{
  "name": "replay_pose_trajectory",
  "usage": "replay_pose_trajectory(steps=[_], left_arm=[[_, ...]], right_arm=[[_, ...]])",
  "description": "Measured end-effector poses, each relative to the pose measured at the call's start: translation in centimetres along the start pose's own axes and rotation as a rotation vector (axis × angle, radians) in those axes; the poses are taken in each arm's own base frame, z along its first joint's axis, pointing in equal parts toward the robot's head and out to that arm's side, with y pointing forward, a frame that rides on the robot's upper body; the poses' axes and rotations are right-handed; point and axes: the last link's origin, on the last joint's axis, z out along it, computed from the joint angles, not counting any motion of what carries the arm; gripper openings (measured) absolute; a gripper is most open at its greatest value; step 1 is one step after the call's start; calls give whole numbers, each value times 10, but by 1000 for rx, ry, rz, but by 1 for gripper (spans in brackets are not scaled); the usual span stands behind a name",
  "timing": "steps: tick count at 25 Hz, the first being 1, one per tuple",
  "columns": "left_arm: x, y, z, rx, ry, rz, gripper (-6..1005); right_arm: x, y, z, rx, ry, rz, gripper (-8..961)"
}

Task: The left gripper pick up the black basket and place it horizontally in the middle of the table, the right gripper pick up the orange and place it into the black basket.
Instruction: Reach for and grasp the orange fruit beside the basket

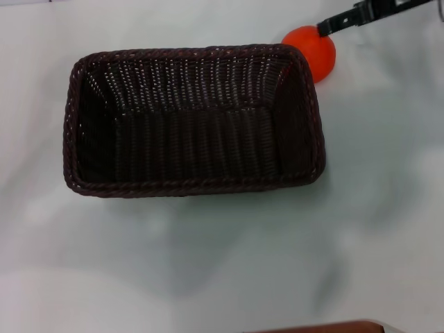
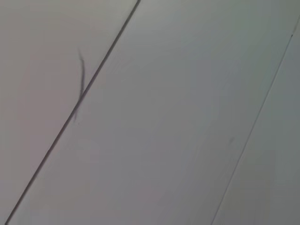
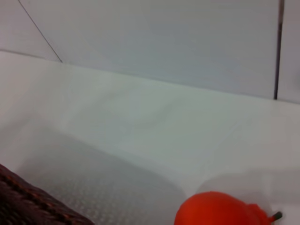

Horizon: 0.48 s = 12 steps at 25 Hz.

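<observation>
The black basket [image 1: 194,121] lies lengthwise across the middle of the white table [image 1: 222,263], open side up and empty. The orange [image 1: 312,50] sits on the table just behind the basket's far right corner, touching or nearly touching the rim. The right gripper [image 1: 326,28] reaches in from the top right, and its dark tip is at the orange's top. In the right wrist view the orange [image 3: 220,211] is close below the camera and a basket corner [image 3: 28,201] shows beside it. The left gripper is out of view.
A brown edge [image 1: 326,326] shows at the near side of the table. The left wrist view shows only pale panels with dark seams [image 2: 70,117]. A pale wall [image 3: 164,42] stands behind the table.
</observation>
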Motion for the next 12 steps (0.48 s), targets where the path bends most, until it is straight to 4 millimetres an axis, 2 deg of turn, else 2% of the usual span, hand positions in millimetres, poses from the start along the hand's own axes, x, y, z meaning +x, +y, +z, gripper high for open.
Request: replay_pose_trajectory(steps=[12], left_arm=[[-6, 0, 0, -2, -8, -26, 904]], right_arm=[[-9, -10, 44, -60, 7, -3, 856]])
